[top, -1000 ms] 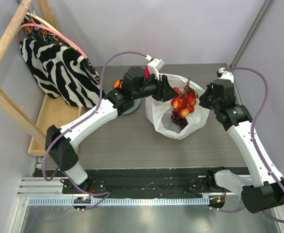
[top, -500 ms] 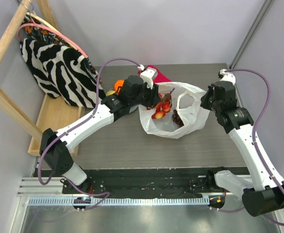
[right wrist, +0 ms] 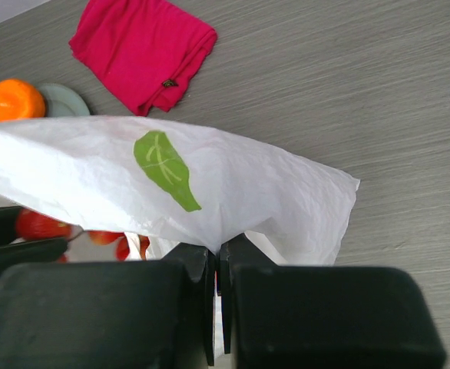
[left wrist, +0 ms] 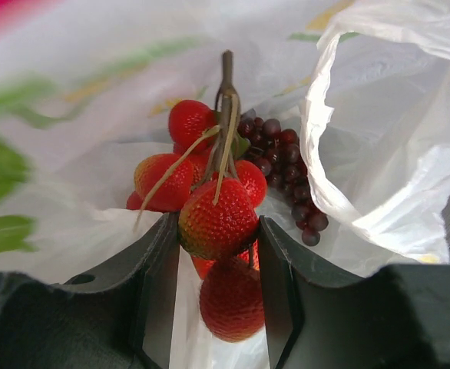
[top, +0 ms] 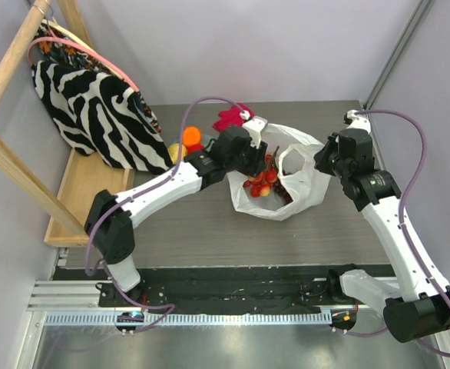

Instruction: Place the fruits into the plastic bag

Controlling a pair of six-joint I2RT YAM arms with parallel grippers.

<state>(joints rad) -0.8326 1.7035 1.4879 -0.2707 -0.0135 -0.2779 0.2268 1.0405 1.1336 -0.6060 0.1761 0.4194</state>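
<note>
You see a thin, crinkly plastic bag (right wrist: 233, 184), a soft matt red cloth (right wrist: 142, 48), pebbled red fruits (left wrist: 217, 219) and a matt wood-grain table (right wrist: 348, 92).

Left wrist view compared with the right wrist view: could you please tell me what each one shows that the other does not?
Only the left wrist view shows the grapes lying inside the bag. Only the right wrist view shows the orange, the plate and the right gripper pinching the bag's edge. Both show the bag and red fruits of the cluster.
</note>
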